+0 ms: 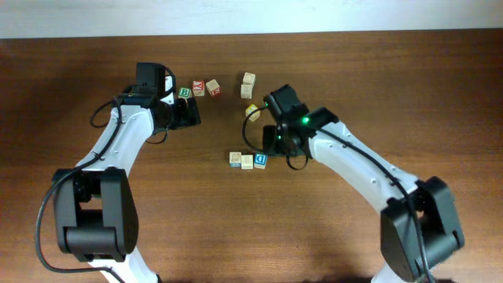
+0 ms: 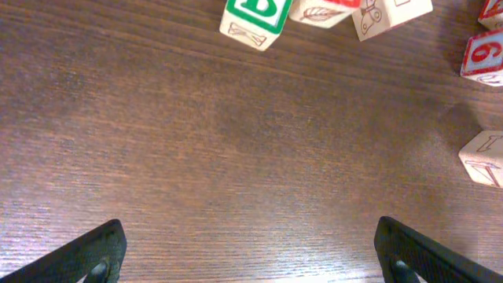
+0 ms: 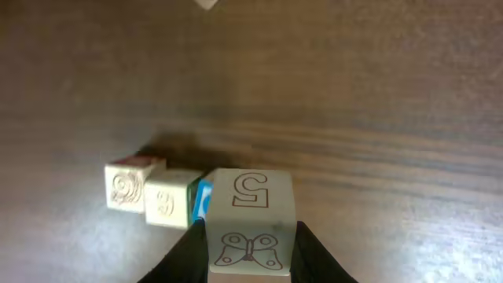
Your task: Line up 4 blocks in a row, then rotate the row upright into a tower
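Holding: right gripper (image 3: 250, 233) on "5" block (image 3: 251, 196) with butterfly | green "B" cube (image 2: 253, 16)

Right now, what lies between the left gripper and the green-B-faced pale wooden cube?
Only bare brown wooden table separates left gripper and cube, per left wrist view.

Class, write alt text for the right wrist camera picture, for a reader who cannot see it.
The right gripper clamps a pale wooden cube between its dark fingers, a 5 on top and a butterfly outline facing the camera. Left of it, a blue-faced cube and two pale cubes sit in a row on the dark wooden table.
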{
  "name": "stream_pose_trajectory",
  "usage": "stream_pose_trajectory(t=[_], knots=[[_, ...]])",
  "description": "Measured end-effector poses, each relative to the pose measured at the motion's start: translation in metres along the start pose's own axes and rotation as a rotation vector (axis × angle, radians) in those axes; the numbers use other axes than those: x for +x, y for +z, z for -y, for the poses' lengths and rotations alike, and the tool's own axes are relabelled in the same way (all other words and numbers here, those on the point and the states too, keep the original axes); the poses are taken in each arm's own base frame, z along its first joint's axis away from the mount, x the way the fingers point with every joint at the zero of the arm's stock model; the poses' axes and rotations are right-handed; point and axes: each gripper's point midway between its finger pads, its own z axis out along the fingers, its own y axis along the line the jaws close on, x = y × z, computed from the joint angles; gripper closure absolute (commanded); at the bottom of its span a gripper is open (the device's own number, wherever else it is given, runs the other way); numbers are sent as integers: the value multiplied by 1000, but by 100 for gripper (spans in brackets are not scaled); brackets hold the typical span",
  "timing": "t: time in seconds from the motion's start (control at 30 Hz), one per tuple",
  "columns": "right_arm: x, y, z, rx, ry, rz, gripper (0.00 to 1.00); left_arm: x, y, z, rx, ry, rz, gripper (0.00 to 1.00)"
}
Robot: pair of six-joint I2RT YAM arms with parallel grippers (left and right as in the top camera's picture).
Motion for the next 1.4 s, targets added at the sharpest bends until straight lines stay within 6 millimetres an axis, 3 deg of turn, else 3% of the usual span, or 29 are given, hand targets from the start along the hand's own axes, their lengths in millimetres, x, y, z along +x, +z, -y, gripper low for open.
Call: stream_pose_trajectory(t=[0.13,0.37,0.47,0.7,0.77,0.83,0.93,0.97,1.03,1.17,1.4], knots=[[20,34,15,86,51,-136,73,0,0,0,0,0,0,1],[25,34,14,88,92,-161,73,0,0,0,0,0,0,1],[27,39,15,92,97,-174,61,0,0,0,0,0,0,1],[24,33,11,86,85,-188,56,0,0,0,0,0,0,1],[4,12,3,71,69,-170,62,0,0,0,0,0,0,1],[-31,-6,3,40,51,-95,82,0,0,0,0,0,0,1],[-46,9,2,17,-33,-47,88,0,0,0,0,0,1,1],[-33,36,5,22,-69,-115,89,0,0,0,0,0,0,1],[-18,55,8,19,-97,-180,90,0,0,0,0,0,0,1],[0,54,12,26,-97,-258,92,0,0,0,0,0,0,1],[8,49,20,53,-49,-303,91,0,0,0,0,0,0,1]])
